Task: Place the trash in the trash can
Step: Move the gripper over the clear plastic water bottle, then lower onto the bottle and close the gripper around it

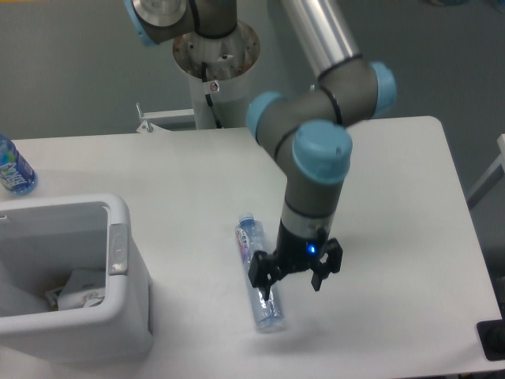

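Crumpled wrapper already lies in the white bin; flattened bottle remains near the table's front edge, gripper spread wide, empty, beside it

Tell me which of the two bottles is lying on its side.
The flattened clear bottle with the red-blue label lies flat mid-table beside the gripper. The blue-labelled water bottle at the table's left edge stands upright.
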### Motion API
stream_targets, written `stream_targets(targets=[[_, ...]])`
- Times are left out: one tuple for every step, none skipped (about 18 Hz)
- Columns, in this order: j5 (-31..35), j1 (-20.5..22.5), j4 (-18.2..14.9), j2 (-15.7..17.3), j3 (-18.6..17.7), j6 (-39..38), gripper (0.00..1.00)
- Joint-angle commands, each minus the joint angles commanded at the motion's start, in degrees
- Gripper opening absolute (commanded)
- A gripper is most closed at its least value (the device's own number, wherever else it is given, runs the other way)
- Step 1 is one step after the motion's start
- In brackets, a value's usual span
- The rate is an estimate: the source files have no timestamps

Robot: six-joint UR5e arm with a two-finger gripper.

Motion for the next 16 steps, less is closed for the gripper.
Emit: stream_targets(targets=[[0.26,-0.18,-0.09,-0.79,-0.09,0.00,1.00],[0.70,-0.27,-0.09,-1.76,0.00,0.09,1.00],[1.92,-0.62,0.00,-2.81,0.26,0.09,1.00],[2.98,-1.41,0.09,-3.43,0.44,0.09,1.00],[3.34,-1.76,0.09,-3.52,0.52,0.26,1.00],[3.34,-1.94,0.09,-3.35,0.18,0.70,1.00],[3.34,-2.20,0.09,-3.43,0.00,1.23,1.00],[3.43,-2.55,0.09,-3.61,0.00,1.49,1.00],[3.43,-2.64,0.09,-3.70,0.00,1.49,1.00],[3.43,-2.73,0.09,-3.79,-0.09,1.49,1.00],[3.43,-2.73,0.09,-4.13,0.00,1.49,1.00],[3.51,-2.73,0.09,-4.49,-0.09,1.58,1.00],[3.69,-3.08,0.09,-5.10,0.00,1.76,1.00],[4.13,-3.43,0.09,-5.54,-0.09,1.84,1.00],[4.74,-3.61,0.09,-5.63,-0.09,1.85,1.00],[5.18,-3.70,0.17,-5.72,-0.09,1.85,1.00]])
